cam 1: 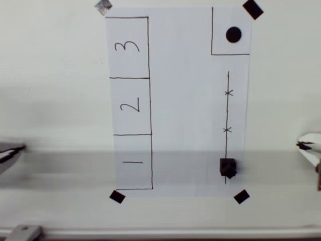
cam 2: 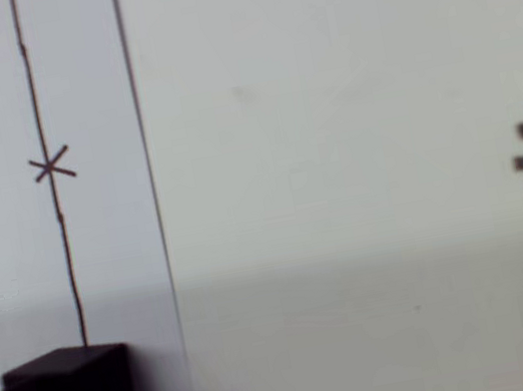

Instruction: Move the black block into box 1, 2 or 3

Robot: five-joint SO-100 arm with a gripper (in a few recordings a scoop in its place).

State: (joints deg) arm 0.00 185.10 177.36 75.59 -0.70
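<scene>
In the overhead view a white paper sheet (cam 1: 180, 100) lies on the pale table (cam 1: 50, 75), black tape squares (cam 1: 117, 197) at its corners. Down its left side run three pen-drawn boxes: "3" at the top, "2" in the middle, and box 1 (cam 1: 133, 162) at the bottom, its floor bare. A broad blank strip of paper separates these from a thin vertical line (cam 1: 227, 115) with two crosses. The black block (cam 1: 227, 167), a small matte cube with no long axis, sits on that line's lower end, turned slightly askew, near the paper's right and bottom edges. At the right edge the claw (cam 1: 308, 145) shows partly, with nothing in it; whether it is released or clenched cannot be told.
</scene>
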